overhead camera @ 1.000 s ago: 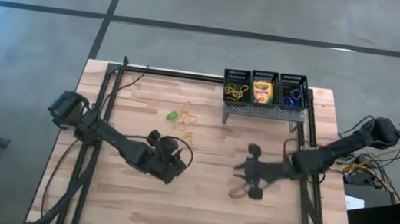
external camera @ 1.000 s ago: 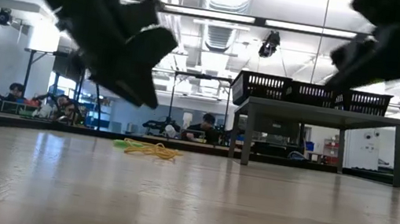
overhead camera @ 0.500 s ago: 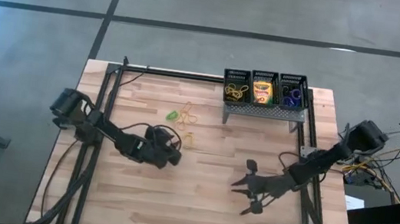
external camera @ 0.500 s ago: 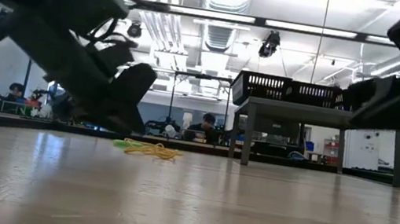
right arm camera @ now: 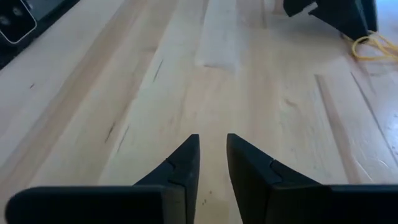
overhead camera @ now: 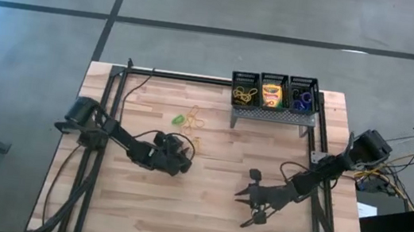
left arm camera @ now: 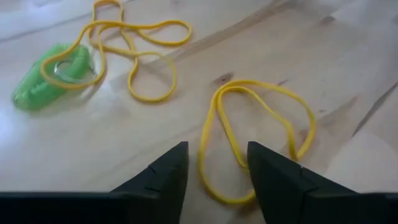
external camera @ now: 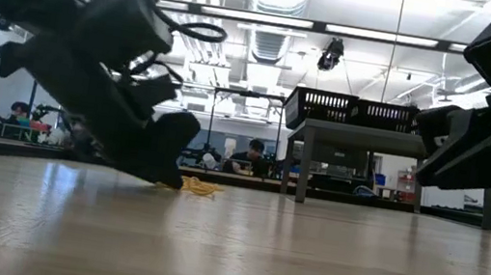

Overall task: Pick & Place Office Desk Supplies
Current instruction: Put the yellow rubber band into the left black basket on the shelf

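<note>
- Reaching low over the table's left-centre, the left gripper (left arm camera: pixel 214 163) has its fingers (left arm camera: pixel 163 174) apart, tips at or just above the wood; contact cannot be confirmed.
- A single yellow rubber band (left arm camera: pixel 255 137) lies flat on the table (overhead camera: pixel 210 213); its near loop sits in the gap between the fingertips and partly under the right-hand tip. Nothing is gripped.
- Just beyond it, farther from the gripper, a cluster of tangled yellow rubber bands (left arm camera: pixel 134 53) lies with a green ring (left arm camera: pixel 53 78) touching it. High view: the same cluster (overhead camera: pixel 195 118) and green ring (overhead camera: pixel 179 119) sit on the far side of the left gripper (overhead camera: pixel 178 154), left of the stand.
- Low view: the left gripper (external camera: pixel 166 150) comes down almost to the tabletop, directly in front of the yellow bands (external camera: pixel 197 186).
- On the grey perforated stand (overhead camera: pixel 271 115), far right, three black mesh bins (overhead camera: pixel 276 81) stand in a row: yellow bands in the left, a crayon box (overhead camera: pixel 272 95) in the middle, blue and purple rings (overhead camera: pixel 300 100) in the right.
- Right gripper (overhead camera: pixel 250 204): over bare wood, near right-centre, well apart from all supplies. In the right wrist view, the right gripper (right arm camera: pixel 212 163) shows a narrow gap between the fingers (right arm camera: pixel 180 168), holding nothing.
</note>
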{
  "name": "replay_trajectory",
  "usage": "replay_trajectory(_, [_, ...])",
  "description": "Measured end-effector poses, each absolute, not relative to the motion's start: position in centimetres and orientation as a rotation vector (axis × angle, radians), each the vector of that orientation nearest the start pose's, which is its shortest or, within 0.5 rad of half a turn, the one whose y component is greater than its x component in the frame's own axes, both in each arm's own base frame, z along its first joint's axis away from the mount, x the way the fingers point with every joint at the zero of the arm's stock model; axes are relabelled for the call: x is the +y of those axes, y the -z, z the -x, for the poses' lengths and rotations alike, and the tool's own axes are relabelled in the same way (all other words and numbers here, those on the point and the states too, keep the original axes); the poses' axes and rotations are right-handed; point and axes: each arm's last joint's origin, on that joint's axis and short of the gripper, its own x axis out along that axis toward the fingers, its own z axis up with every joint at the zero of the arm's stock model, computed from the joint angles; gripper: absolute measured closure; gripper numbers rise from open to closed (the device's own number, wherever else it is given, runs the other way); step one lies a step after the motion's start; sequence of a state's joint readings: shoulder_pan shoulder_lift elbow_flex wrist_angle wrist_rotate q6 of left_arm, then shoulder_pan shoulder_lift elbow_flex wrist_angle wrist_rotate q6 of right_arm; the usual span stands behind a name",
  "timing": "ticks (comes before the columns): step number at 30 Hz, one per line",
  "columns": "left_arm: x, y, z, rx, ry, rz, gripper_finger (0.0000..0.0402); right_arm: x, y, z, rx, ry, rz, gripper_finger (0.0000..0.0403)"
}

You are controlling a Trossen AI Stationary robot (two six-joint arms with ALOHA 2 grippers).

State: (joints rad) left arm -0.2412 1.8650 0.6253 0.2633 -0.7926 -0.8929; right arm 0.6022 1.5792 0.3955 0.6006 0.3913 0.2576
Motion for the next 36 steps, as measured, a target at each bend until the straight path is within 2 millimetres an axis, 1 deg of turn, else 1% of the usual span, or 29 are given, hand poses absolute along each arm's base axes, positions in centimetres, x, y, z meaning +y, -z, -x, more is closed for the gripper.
replay_trajectory(2, [-4.7, -7.1, -28.4, 0.567, -0.818, 0.295, 0.0254, 13.3, -11.1, -21.3, 0.532, -0.139, 0.028, 0.0325])
replay_trajectory(4, [-4.8, -7.2, -28.7, 0.586, -0.794, 0.276, 0.0287, 13.3, -11.1, -21.2, 0.538, -0.139, 0.033, 0.0329])
replay_trajectory(7, [-5.0, -7.6, -29.3, 0.606, -0.755, 0.248, 0.0362, 13.2, -11.0, -21.1, 0.555, -0.141, 0.040, 0.0334])
replay_trajectory(8, [-5.0, -7.7, -29.5, 0.616, -0.740, 0.233, 0.0381, 13.2, -11.0, -21.1, 0.556, -0.142, 0.031, 0.0335])
replay_trajectory(10, [-5.2, -8.5, -30.2, 0.623, -0.712, 0.212, 0.0391, 13.3, -11.2, -20.9, 0.560, -0.156, -0.004, 0.0335])
replay_trajectory(11, [-5.5, -9.2, -30.6, 0.614, -0.694, 0.205, 0.0393, 13.4, -11.2, -20.8, 0.570, -0.171, -0.023, 0.0334])
replay_trajectory(13, [-5.8, -11.0, -31.6, 0.595, -0.667, 0.180, 0.0397, 13.8, -11.0, -20.4, 0.589, -0.192, -0.054, 0.0333])
replay_trajectory(17, [-6.4, -15.8, -34.3, 0.562, -0.610, 0.096, 0.0399, 14.4, -10.2, -19.0, 0.621, -0.201, -0.068, 0.0335])
replay_trajectory(20, [-6.3, -20.0, -36.7, 0.560, -0.571, 0.053, 0.0400, 14.5, -9.7, -18.1, 0.619, -0.157, -0.070, 0.0338])
replay_trajectory(23, [-5.6, -24.6, -38.6, 0.545, -0.560, 0.016, 0.0400, 14.4, -9.5, -17.6, 0.598, -0.099, -0.043, 0.0341])
replay_trajectory(26, [-4.0, -28.8, -39.7, 0.515, -0.575, -0.034, 0.0400, 14.4, -9.5, -17.6, 0.585, -0.082, -0.041, 0.0342])
replay_trajectory(28, [-2.3, -31.2, -40.2, 0.486, -0.600, -0.061, 0.0401, 14.4, -9.5, -17.6, 0.586, -0.081, -0.040, 0.0341])
replay_trajectory(30, [-0.2, -33.3, -40.6, 0.442, -0.636, -0.075, 0.0401, 14.4, -9.5, -17.6, 0.585, -0.079, -0.039, 0.0340])
replay_trajectory(32, [2.2, -34.7, -40.8, 0.390, -0.654, -0.073, 0.0401, 14.4, -9.5, -17.6, 0.585, -0.080, -0.036, 0.0339])
replay_trajectory(36, [7.0, -35.4, -40.9, 0.297, -0.648, -0.042, 0.0401, 14.4, -9.5, -17.6, 0.584, -0.082, -0.030, 0.0342])
